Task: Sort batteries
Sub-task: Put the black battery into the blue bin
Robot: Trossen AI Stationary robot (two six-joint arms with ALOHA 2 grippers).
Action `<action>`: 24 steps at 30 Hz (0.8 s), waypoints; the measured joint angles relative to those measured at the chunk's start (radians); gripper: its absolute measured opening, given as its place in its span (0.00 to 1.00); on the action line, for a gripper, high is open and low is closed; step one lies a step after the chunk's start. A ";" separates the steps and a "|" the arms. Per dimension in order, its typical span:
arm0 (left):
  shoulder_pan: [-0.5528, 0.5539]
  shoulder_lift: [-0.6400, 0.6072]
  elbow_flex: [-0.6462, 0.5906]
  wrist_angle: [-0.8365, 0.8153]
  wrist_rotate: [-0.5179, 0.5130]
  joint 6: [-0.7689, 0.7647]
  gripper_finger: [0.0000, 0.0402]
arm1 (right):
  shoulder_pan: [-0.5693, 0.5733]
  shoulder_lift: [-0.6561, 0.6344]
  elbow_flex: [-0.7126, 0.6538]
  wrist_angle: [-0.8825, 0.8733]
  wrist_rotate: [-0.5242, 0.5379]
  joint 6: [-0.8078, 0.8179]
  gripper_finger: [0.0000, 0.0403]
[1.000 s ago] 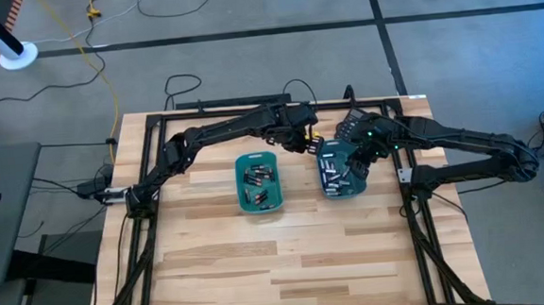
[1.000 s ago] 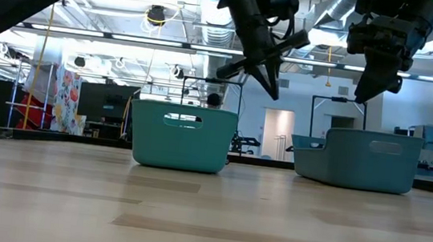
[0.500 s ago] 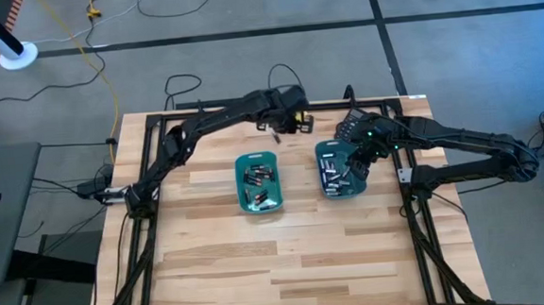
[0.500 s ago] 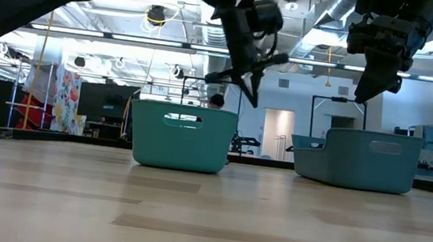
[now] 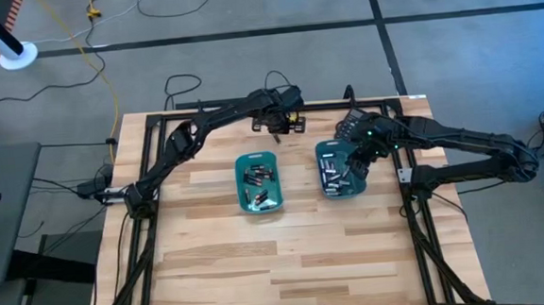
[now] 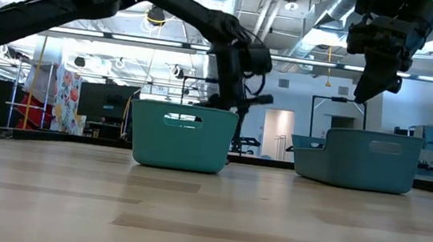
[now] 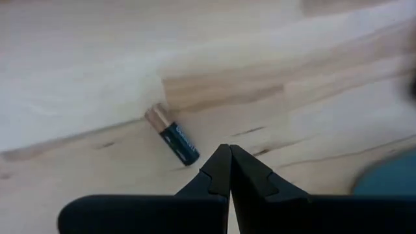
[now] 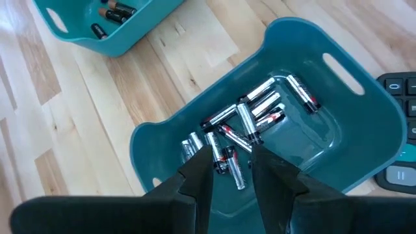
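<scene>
One dark battery with a coppery end lies flat on the bare wood, just ahead of my left gripper. That gripper is shut, hovers over the table's far part beyond the left teal tray, and touches nothing. The left tray holds dark batteries. The right teal tray holds silvery batteries. My right gripper hangs open above the right tray, with nothing between its fingers.
A black calculator lies at the table's far edge, right behind the right tray. The two trays stand side by side with a narrow strip of wood between them. The near half of the table is bare wood.
My left gripper has swung from the gap between the two trays toward the table's far edge and left, sinking behind the left tray and tipping more steeply downward. It has stayed shut. My right gripper has kept still.
</scene>
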 joint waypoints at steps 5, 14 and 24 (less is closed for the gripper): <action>-0.002 0.029 -0.003 0.017 0.044 0.001 0.00 | -0.008 0.001 0.000 -0.001 0.000 0.003 0.30; -0.011 0.045 -0.003 0.026 0.056 0.003 0.00 | -0.008 0.001 0.000 -0.002 0.000 0.011 0.30; -0.019 0.045 -0.003 0.025 0.056 0.003 0.00 | -0.008 0.001 0.000 -0.002 0.000 0.018 0.30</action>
